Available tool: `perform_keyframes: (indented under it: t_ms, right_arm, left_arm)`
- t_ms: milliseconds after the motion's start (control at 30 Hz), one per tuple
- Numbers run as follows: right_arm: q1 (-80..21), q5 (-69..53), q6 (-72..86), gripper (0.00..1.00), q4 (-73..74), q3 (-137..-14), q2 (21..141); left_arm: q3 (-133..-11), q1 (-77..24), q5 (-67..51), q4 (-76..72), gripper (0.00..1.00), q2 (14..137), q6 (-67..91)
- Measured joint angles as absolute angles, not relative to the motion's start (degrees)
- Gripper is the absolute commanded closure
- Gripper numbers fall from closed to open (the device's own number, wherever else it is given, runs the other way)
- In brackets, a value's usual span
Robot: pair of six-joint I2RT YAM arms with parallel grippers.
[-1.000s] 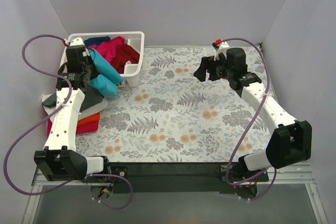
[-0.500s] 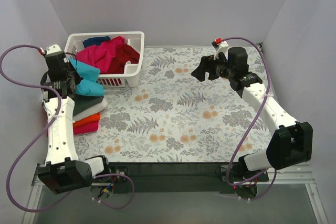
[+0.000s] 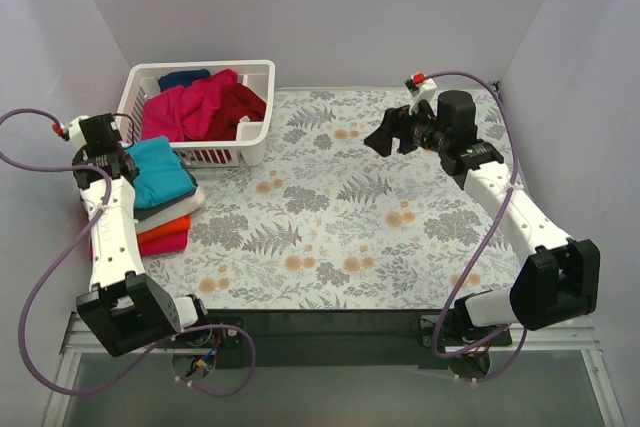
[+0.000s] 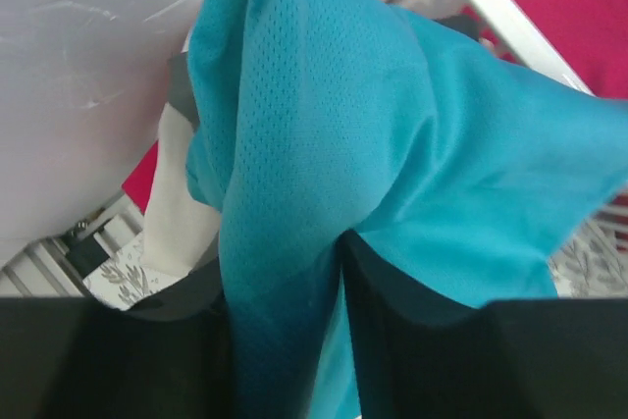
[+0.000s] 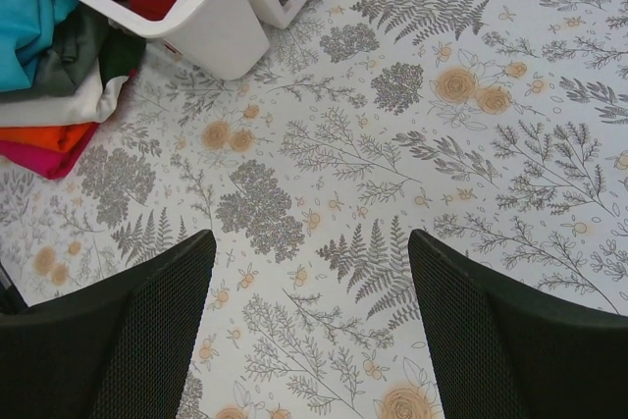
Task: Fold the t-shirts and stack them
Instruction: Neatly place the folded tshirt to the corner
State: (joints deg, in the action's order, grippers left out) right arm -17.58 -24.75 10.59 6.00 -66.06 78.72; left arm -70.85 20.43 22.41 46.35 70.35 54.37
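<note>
A folded teal t-shirt (image 3: 160,169) lies on top of a stack (image 3: 165,222) of grey, white, orange and magenta t-shirts at the table's left edge. My left gripper (image 3: 118,159) is at the teal shirt's left side. In the left wrist view a fold of the teal t-shirt (image 4: 324,125) fills the narrow gap between my left gripper's (image 4: 289,262) jaws. Magenta, dark red and navy t-shirts (image 3: 205,102) fill the white basket (image 3: 255,137). My right gripper (image 3: 380,137) hovers open over the patterned table, nothing between its jaws (image 5: 312,242).
The basket (image 5: 226,26) stands at the back left, just behind the stack (image 5: 59,95). The floral table cover (image 3: 350,217) stretches across the middle and right. Grey walls close in the left, back and right sides.
My left arm swung left from beside the basket, carrying the teal t-shirt, and set it down on the stack. The right arm barely moved.
</note>
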Motion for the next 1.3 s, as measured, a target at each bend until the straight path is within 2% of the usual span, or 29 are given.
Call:
perform_keyframes:
  t_ms: [100, 167, 200, 233, 267, 300, 567, 867, 1067, 1300]
  right_arm:
    - [-17.6, -25.1, 10.6, 0.28, 6.0, -65.8, 77.7]
    - [-17.6, -25.3, 10.6, 0.28, 5.9, -65.7, 77.1]
    - [-17.6, -25.5, 10.6, 0.28, 5.9, -65.7, 76.8]
    - [-17.6, -25.6, 10.6, 0.27, 5.9, -65.7, 76.4]
    - [-17.6, -25.7, 10.6, 0.27, 5.9, -65.7, 76.2]
    - [-17.6, -25.8, 10.5, 0.27, 5.9, -65.7, 75.9]
    - [-17.2, -26.3, 10.5, 0.27, 5.8, -64.7, 74.7]
    - [-17.0, -26.8, 10.5, 0.24, 6.1, -63.7, 73.7]
    - [-17.0, -25.8, 10.3, 0.23, 6.4, -62.4, 71.2]
    - [-17.0, -22.8, 10.1, 0.22, 8.0, -58.5, 67.3]
  left_arm:
    - [-71.0, 22.1, 25.0, 46.1, 0.57, 73.4, 55.1]
    - [-72.1, 23.3, 26.3, 46.5, 0.48, 76.6, 55.4]
    - [-73.0, 23.9, 26.9, 46.6, 0.33, 78.4, 55.7]
    - [-73.9, 24.5, 27.4, 46.7, 0.24, 80.3, 55.7]
    - [-74.9, 25.0, 27.8, 46.9, 0.20, 82.0, 56.1]
    - [-75.7, 25.6, 28.1, 47.0, 0.12, 83.6, 56.6]
    - [-76.4, 26.9, 29.1, 47.0, 0.11, 83.6, 57.5]
    - [-75.2, 26.3, 24.0, 46.2, 0.09, 65.6, 57.5]
    - [-70.1, 23.9, 13.5, 42.0, 0.09, 51.6, 57.4]
    - [-64.0, 23.7, -2.3, 37.4, 0.16, 41.0, 58.4]
